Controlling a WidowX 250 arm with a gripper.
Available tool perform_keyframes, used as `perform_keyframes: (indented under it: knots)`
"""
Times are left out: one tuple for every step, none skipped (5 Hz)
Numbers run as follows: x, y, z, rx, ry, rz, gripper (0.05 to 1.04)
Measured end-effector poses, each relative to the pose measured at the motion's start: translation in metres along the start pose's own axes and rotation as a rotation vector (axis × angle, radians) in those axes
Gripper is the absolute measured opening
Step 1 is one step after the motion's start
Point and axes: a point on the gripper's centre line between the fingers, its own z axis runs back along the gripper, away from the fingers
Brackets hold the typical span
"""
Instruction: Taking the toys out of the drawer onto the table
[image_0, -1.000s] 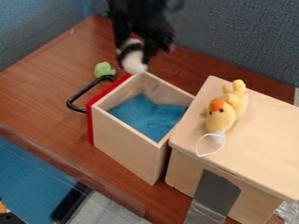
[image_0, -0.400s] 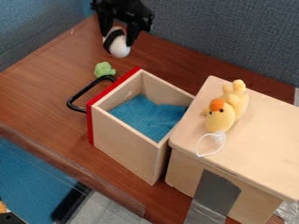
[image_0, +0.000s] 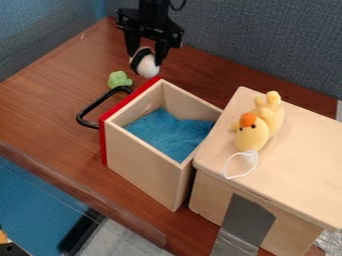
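Camera view: brown worktop (image_0: 60, 95) spread beneath the claw (image_0: 145, 59) and well out to either side. Pale wooden cabinet (image_0: 300, 165) toward the camera from the claw and off to the right in view. Wooden drawer (image_0: 140, 165) with red front, between claw and cabinet, its open top facing up. Blue cloth (image_0: 170, 132) in the drawer's bottom, lower than the claw; whether it covers anything, cannot tell.

Claw past the drawer's red front, closed around a black-and-white plush toy (image_0: 147, 66), one finger at each side. Toy clear of the drawer, over the worktop; whether its underside touches wood, cannot tell.

Yellow duck plush (image_0: 254, 134) well apart from the claw, lying on the cabinet top. Black drawer handle (image_0: 87, 110) below and left of the claw in view. Small green toy (image_0: 119, 80) near the claw, on the worktop beside the handle.

Progress, as judged: nearly done. Green toy placed; held toy wants setting down and letting go. Duck's part in the job unclear.
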Motion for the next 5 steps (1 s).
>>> perform_keyframes:
  knots:
    - [0.000,-0.003,-0.003,-0.015,0.010,0.011,0.745]
    - [-0.001,0.003,-0.004,-0.016,0.017,0.036,0.991]
    - [-0.002,0.006,-0.003,-0.020,0.027,0.050,1.005]
    - [-0.003,0.005,0.004,-0.025,0.027,0.059,1.000]
    - [-0.004,0.003,0.020,-0.046,0.017,0.058,1.000]
